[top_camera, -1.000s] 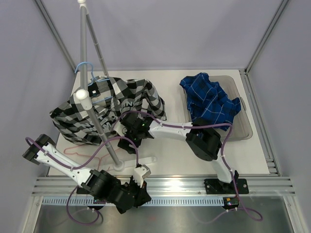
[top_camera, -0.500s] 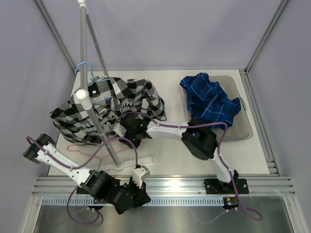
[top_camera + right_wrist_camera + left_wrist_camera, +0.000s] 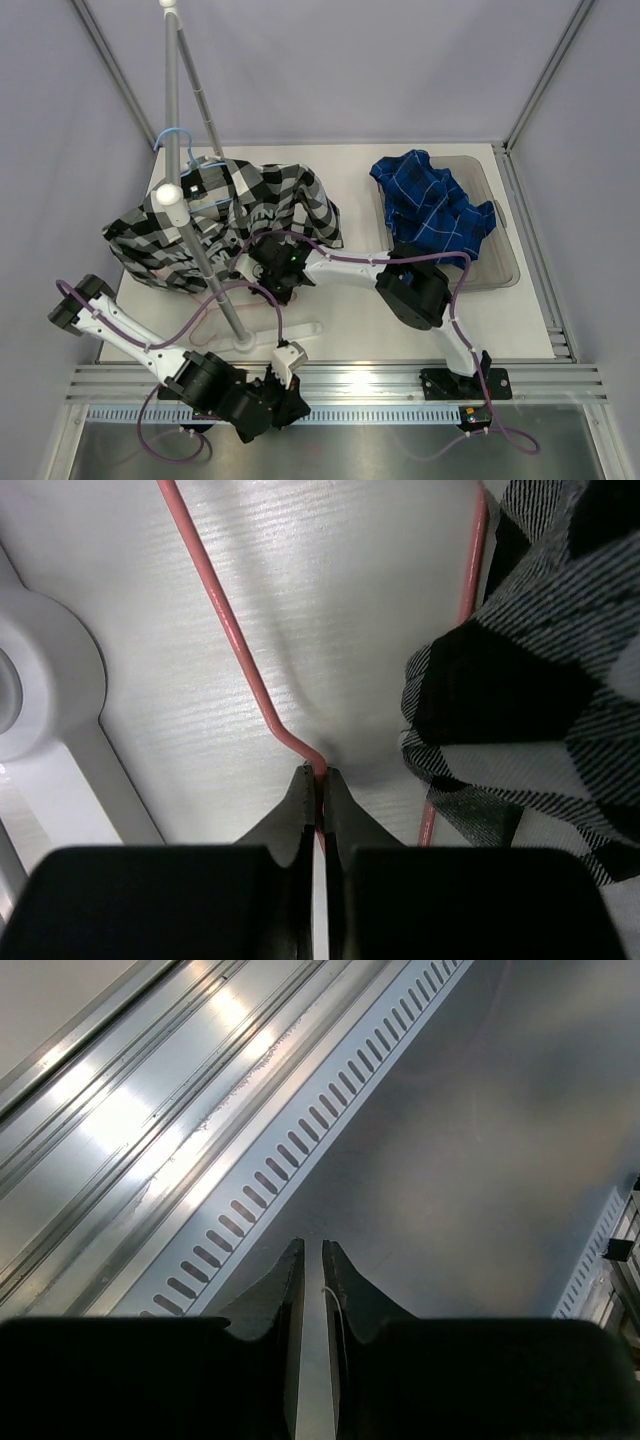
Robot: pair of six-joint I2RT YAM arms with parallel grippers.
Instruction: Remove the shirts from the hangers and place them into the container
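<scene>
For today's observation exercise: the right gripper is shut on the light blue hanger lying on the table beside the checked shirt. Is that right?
Not quite. The right gripper is shut on the pink hanger, not a light blue one; the right wrist view shows it. It does lie on the table beside the checked shirt.

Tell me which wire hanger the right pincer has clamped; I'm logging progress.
The pink wire hanger lying on the table; the right pincer is shut on it. The light-blue wire hanger hangs on the rack.

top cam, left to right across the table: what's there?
Left arm → checked shirt → right gripper shut on the pink hanger → blue plaid shirt lying in the container.
</scene>
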